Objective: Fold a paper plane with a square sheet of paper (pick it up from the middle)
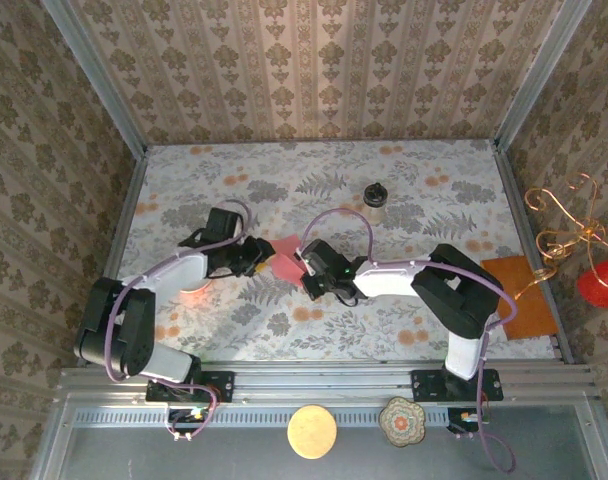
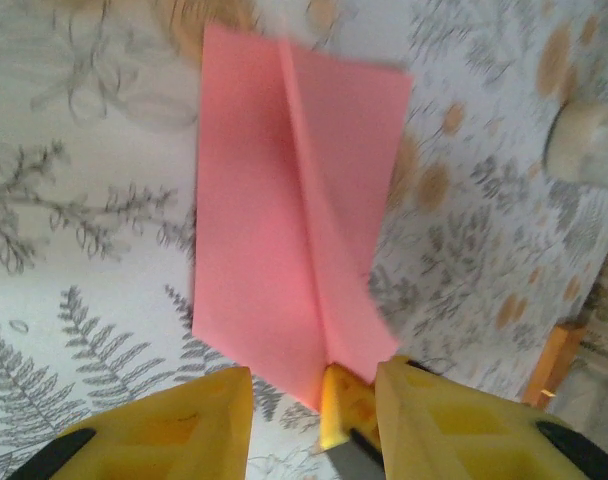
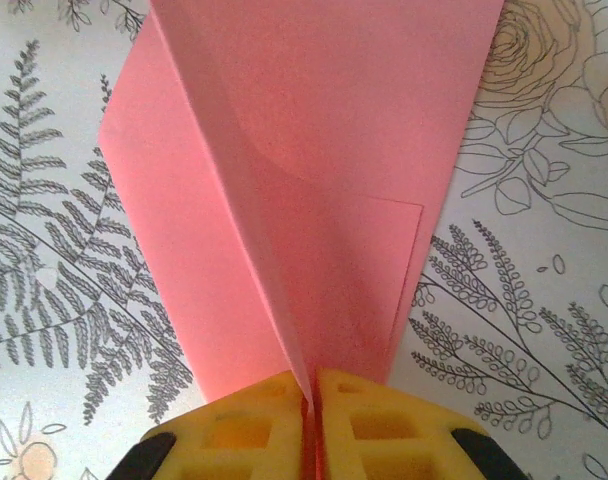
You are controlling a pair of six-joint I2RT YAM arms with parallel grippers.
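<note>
Sitting mid-table, a bit left of ctr, the paper sheet (image 1: 287,252) is partly folded: one ctr crease w/ a flap sloping off each side, not a dart yet imo. It's lying btwn the two grippers, w/ the table (image 1: 434,220) showing under it on both sides.

R gripper (image 3: 310,392) is pinching the crease ridge at the sheet's near end, fingers closed tight on it w/ no gap showing. In the right wrist view the crease is running straight away from those fingers, so long axis and R gripper are lining up.

L gripper (image 2: 312,380) is standing w/ its jaws apart, gripping nothing. The sheet's pointed corner is poking into that gap and touching neither finger afaict. A yellow bit (image 2: 336,405) is sitting in the gap too, can't tell what it is. The crease is leaning slightly left as it runs away from the L fingers.

Key relation: the sheet is lying right of L gripper and left of R gripper. R is anchoring, so L looks like the free arm for the next fold, and the corner is lying right in front of it.

Jar (image 1: 375,200) is standing far-right of the sheet, well apart. Orange sheet (image 1: 519,295) is lying at the right edge.
</note>
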